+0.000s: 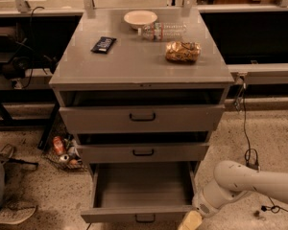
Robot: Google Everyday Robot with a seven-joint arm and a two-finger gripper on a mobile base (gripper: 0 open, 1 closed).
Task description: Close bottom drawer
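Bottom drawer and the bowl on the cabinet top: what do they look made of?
Bottom drawer: probably painted sheet metal, matte grey, judging by its thin flat walls and even, dull surface. Bowl: pale and smooth with a rounded rim, so ceramic or plastic; I can't tell which. The gripper sits low by the drawer's front right corner.
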